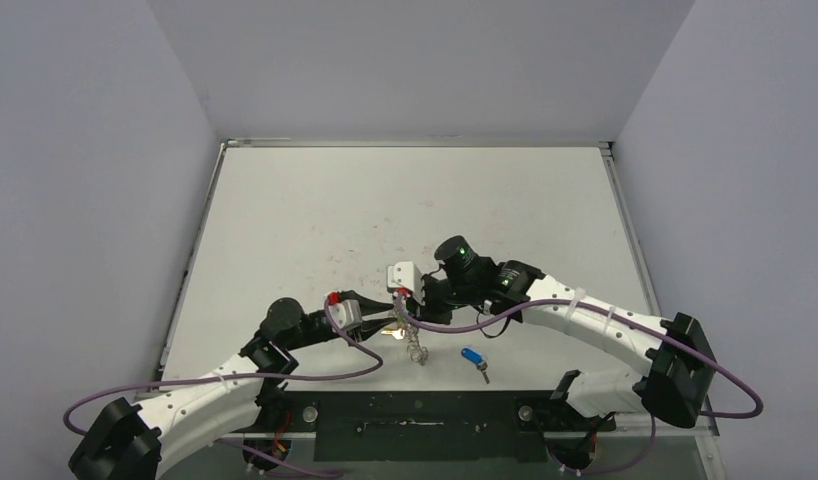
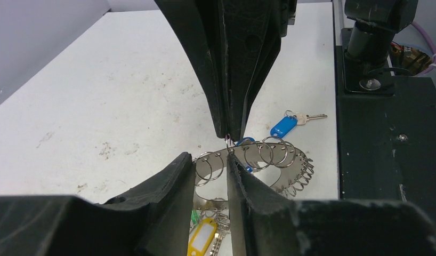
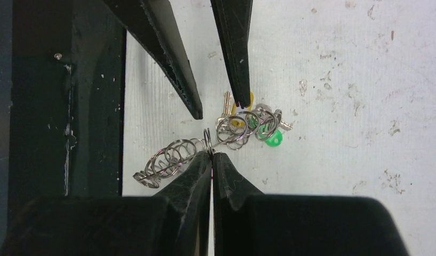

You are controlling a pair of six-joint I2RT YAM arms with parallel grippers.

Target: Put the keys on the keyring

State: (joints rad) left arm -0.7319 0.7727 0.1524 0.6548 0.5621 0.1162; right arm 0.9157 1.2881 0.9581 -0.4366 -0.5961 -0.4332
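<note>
Silver steel makes up the keyring: a broad band edged with many small round wire loops, crowded like a coiled spring and brightly glossy. It is near the middle of the near edge of the bench, between the two grippers.

The right gripper has its black fingers pressed together on one wire loop of the keyring, pinching it at the very tips. The left gripper faces it with its jaws parted and loops showing in the gap; its matte, wedge-shaped fingers do not visibly clamp anything.

Keys bunch at the end of the keyring by the left gripper. They are small, flat silver blades with oval plastic tags, among them a yellow tag and a green tag. A blue key, its tag smooth and shiny, lies flat on the bench along the near edge, to the right of the keyring and apart from it.

The bench is white and matte, speckled with scuffs.
</note>
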